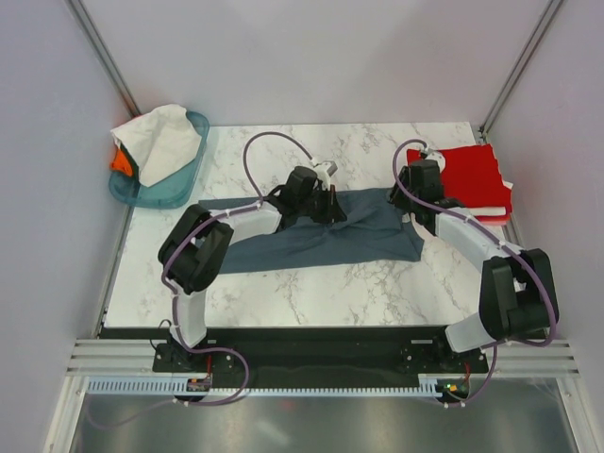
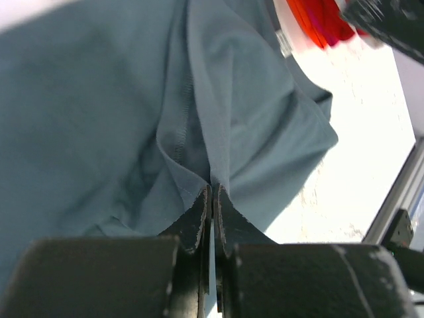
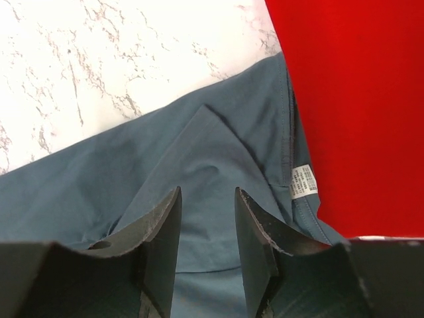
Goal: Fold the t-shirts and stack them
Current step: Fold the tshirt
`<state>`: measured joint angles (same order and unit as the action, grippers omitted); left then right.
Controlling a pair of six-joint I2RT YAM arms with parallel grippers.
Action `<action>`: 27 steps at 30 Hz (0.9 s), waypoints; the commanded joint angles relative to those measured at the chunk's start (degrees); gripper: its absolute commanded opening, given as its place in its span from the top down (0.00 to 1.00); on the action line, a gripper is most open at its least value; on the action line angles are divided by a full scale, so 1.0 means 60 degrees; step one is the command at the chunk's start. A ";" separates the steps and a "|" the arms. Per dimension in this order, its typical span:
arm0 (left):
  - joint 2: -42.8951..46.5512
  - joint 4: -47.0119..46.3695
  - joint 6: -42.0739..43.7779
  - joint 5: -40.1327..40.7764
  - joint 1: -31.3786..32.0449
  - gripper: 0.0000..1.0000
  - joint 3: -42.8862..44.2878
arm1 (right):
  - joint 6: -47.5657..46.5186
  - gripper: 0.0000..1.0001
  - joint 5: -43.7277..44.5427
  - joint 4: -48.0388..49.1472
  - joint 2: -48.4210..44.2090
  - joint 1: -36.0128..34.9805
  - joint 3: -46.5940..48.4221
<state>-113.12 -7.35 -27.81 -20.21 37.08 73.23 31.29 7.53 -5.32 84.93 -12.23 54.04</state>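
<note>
Blue-grey shirt (image 1: 359,236) lies half-folded: left gripper (image 2: 212,199) pinches its fold, right gripper (image 3: 209,225) stands spread, empty. Red shirt (image 1: 472,177) is folded (white shirt (image 1: 160,142), orange shirt (image 1: 120,162) wait in basket (image 1: 160,192)).

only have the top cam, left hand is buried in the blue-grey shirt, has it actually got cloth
Observer: Yes, the left wrist view shows the left hand shut on a raised fold of the blue-grey shirt.
Operator: and the other arm, gripping too
Observer: No, in the right wrist view the right hand is open, fingers apart over the shirt, nothing pinched.
Operator: anything by it
Observer: A white label on the shirt's edge, right beside the red shirt.
</note>
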 commanded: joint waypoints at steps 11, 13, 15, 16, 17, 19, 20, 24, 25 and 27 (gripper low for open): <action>0.1187 -0.1601 -0.0066 -0.0192 0.0470 0.98 -0.1540 | -0.0424 0.51 -0.0521 -0.0387 0.2133 0.0017 0.1888; 0.1173 -0.1587 -0.0096 -0.0177 0.0485 0.98 -0.1658 | -0.0629 0.50 -0.0915 -0.0620 0.2660 0.0017 0.2372; 0.1115 -0.1587 -0.0125 -0.0206 0.0470 0.98 -0.1731 | -0.0703 0.48 -0.1006 -0.0768 0.3128 0.0017 0.2608; 0.1100 -0.1587 -0.0169 -0.0221 0.0470 0.98 -0.1746 | -0.0717 0.47 -0.1064 -0.0797 0.3247 -0.0012 0.2740; 0.1071 -0.1587 -0.0184 -0.0265 0.0485 0.98 -0.1775 | -0.0732 0.46 -0.1079 -0.0812 0.3408 -0.0013 0.2785; 0.1012 -0.1630 -0.0286 -0.0265 0.0485 0.98 -0.1819 | -0.0790 0.45 -0.1065 -0.0827 0.3555 -0.0042 0.2887; 0.0983 -0.1674 -0.0359 -0.0222 0.0499 0.98 -0.1892 | -0.0805 0.44 -0.1036 -0.0856 0.3686 -0.0056 0.2902; 0.0895 -0.2113 -0.0769 -0.0119 0.0529 0.98 -0.2244 | -0.0923 0.46 -0.1036 -0.0856 0.3922 -0.0100 0.2902; 0.0851 -0.2172 -0.0871 -0.0119 0.0529 0.98 -0.2302 | -0.0937 0.46 -0.1006 -0.0842 0.3965 -0.0130 0.2888; 0.0851 -0.2304 -0.0902 -0.0119 0.0529 0.98 -0.2434 | -0.0981 0.46 -0.0962 -0.0812 0.4126 -0.0203 0.2902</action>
<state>-108.47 -16.97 -30.57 -21.08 39.79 59.79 26.79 1.87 -10.39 108.62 -12.62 69.47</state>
